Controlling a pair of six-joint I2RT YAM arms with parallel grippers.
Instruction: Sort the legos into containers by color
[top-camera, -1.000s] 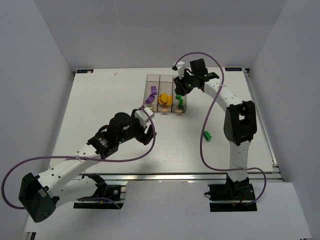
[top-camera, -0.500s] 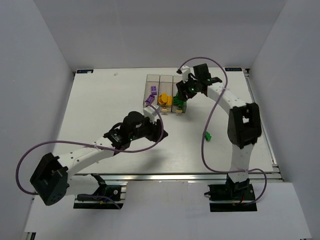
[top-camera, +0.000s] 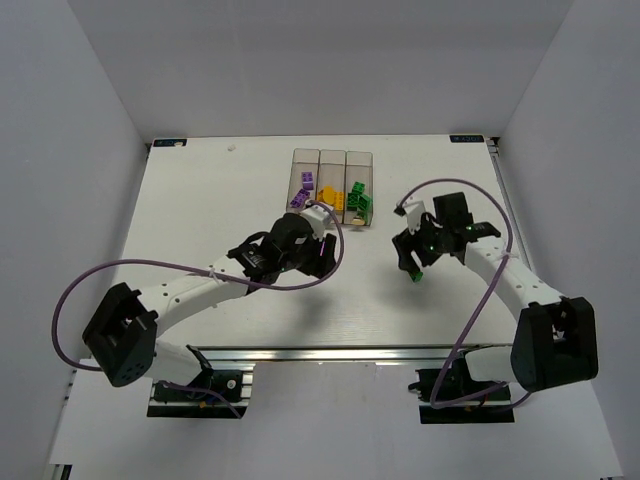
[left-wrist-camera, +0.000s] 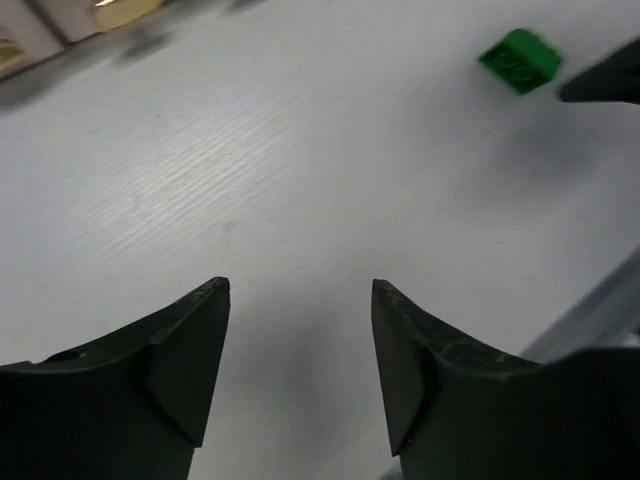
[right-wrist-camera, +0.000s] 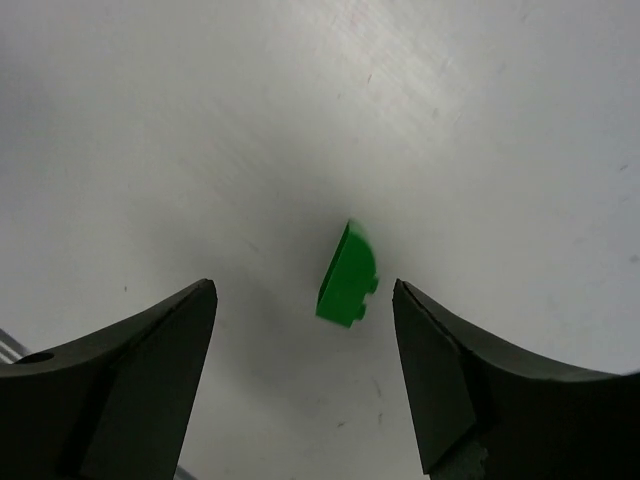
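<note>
One loose green lego (top-camera: 417, 273) lies on the white table right of centre. My right gripper (top-camera: 410, 260) hovers open just over it. In the right wrist view the lego (right-wrist-camera: 350, 275) lies on the table between and just beyond the open fingertips, with nothing gripped (right-wrist-camera: 305, 290). My left gripper (top-camera: 324, 254) is open and empty over bare table below the containers (top-camera: 333, 155). Its wrist view (left-wrist-camera: 300, 290) shows the green lego (left-wrist-camera: 520, 60) far off at the upper right. The left bin holds purple legos (top-camera: 305, 181), the middle orange-yellow ones (top-camera: 330, 200), the right green ones (top-camera: 358, 200).
The left arm's purple cable (top-camera: 150, 270) loops over the table's left half. The right arm's cable (top-camera: 480, 300) arcs at the right. A dark part of the right gripper (left-wrist-camera: 605, 80) edges into the left wrist view. The table's front rail (top-camera: 330, 352) runs along the bottom.
My right gripper left the green bin and swung down and toward the front, over the loose green lego. My left gripper moved right and down toward the table's centre.
</note>
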